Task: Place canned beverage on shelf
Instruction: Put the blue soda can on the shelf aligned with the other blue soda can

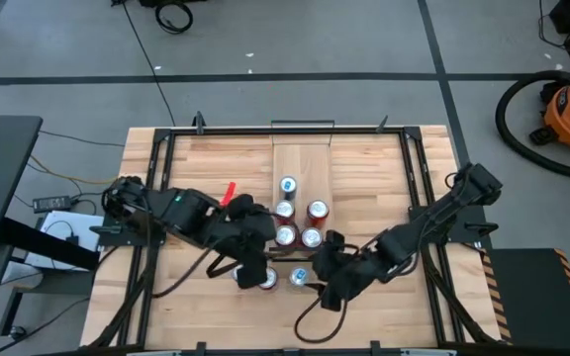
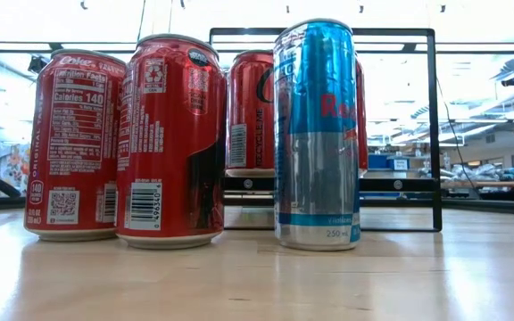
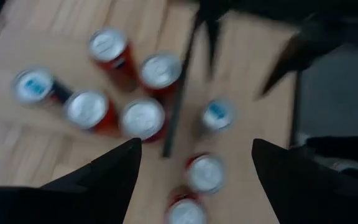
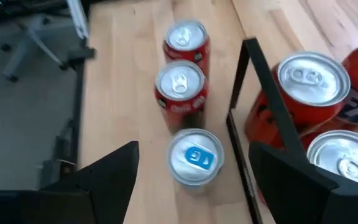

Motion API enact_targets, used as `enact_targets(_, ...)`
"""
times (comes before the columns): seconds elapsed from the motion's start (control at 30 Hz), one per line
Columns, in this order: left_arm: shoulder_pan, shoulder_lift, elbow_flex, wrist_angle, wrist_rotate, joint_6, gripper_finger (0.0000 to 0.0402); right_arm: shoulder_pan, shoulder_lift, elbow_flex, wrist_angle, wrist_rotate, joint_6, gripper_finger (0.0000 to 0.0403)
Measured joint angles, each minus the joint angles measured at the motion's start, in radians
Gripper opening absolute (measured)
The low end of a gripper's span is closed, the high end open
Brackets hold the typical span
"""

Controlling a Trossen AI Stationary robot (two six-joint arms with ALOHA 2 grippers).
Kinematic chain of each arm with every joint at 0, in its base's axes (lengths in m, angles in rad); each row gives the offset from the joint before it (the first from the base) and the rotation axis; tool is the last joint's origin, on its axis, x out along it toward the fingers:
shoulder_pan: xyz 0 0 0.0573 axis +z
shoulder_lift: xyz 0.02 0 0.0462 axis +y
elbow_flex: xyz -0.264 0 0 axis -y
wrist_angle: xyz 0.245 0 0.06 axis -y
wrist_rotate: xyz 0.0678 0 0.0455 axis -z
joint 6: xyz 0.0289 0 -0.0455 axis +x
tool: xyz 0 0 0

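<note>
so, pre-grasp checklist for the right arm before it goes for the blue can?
1. Right gripper lined up over the blue can: ok, can sits between its fingers in the right wrist view.
2. Fingers clear of the can: ok, nothing held yet.
3. Neighbouring red cans beside the target: not ok, very close, may get nudged.
4. Shelf has room: ok, bare board behind the five cans on it.
5. Shelf rail near the approach: not ok, close beside the blue can.
6. Left gripper out of the way: cannot tell, it hovers open near the same cans.

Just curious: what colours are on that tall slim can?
Blue and silver, red lettering on the slim can; clearest in the low view.
</note>
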Motion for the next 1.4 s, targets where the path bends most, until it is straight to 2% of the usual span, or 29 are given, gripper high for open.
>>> enact_targets(0.13,-0.026,-0.015,0.000,0.046,0.008,-0.001,0.0318,-0.010,0.043,0.001,-0.004,-0.024,-0.003,0.0321)
enact_targets(0.3,-0.055,-0.026,0.001,0.029,0.009,-0.039,0.0318,-0.020,0.088,0.003,0.009,-0.070,-0.011,0.0354)
enact_targets(0.47,-0.082,-0.026,0.000,-0.021,0.012,-0.067,0.0318,-0.020,0.107,0.003,0.020,-0.020,-0.015,0.0377)
enact_targets(0.8,-0.097,-0.026,0.000,-0.069,0.011,-0.118,0.0318,-0.013,0.151,0.003,0.063,0.065,-0.045,0.0377)
enact_targets(0.97,-0.100,-0.026,0.000,-0.097,0.012,-0.123,0.0318,-0.006,0.149,0.006,0.051,0.073,-0.040,0.0377)
enact_targets(1.2,-0.100,-0.026,0.000,-0.101,0.011,-0.122,0.0318,0.027,0.150,0.140,-0.112,0.160,-0.027,0.0377)
enact_targets(1.4,-0.100,-0.026,0.000,-0.102,0.011,-0.114,0.0318,0.059,0.151,0.190,-0.120,0.168,-0.002,0.0377)
